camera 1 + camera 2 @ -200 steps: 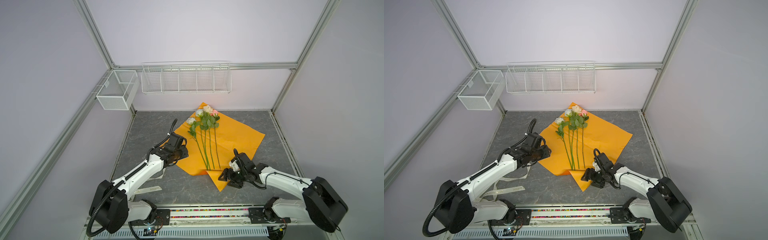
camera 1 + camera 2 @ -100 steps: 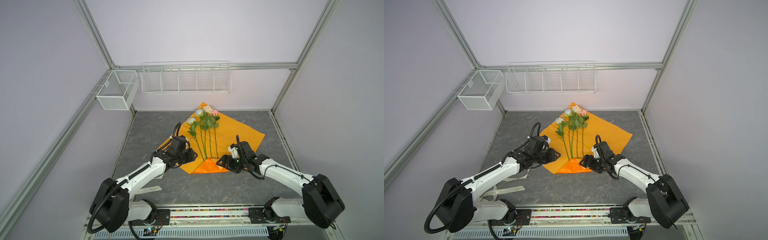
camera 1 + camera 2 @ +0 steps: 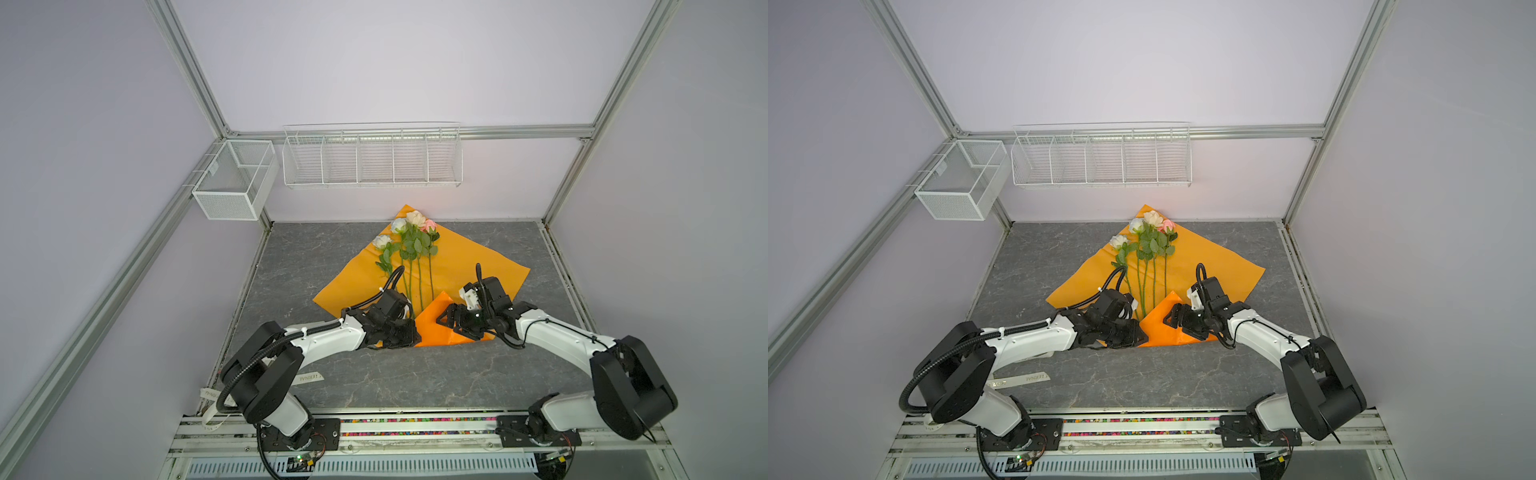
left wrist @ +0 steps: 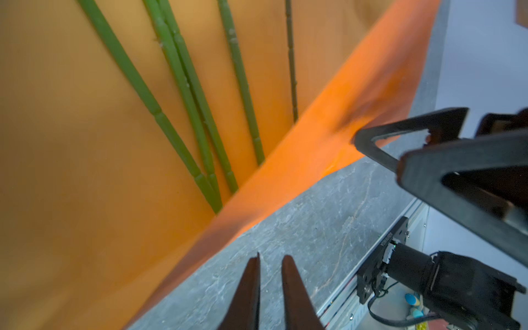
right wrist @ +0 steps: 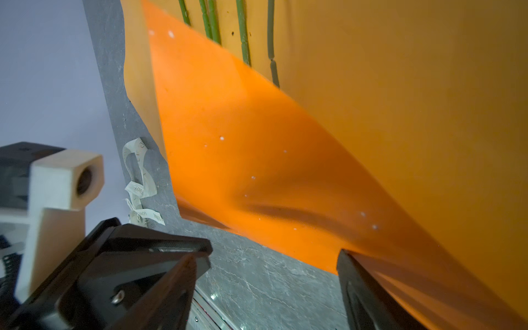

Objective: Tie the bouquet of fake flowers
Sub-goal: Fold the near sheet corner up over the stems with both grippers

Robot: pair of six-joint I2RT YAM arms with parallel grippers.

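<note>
The bouquet of fake flowers lies flat on a sheet of orange paper, heads to the back. The paper's near corner is folded up as a flap over the stem ends. My left gripper sits at the fold's left end over bare table, its fingers closed to a thin slit with nothing between them. My right gripper stands wide open on the flap, one finger against the paper's edge.
A cream printed ribbon lies on the grey table near the left arm's base. A mesh basket hangs on the left wall and a wire rack on the back wall.
The right gripper has swept the paper's near corner up over the stem ends. The left gripper has moved from the paper's left corner in to the fold, and its jaws have narrowed.
</note>
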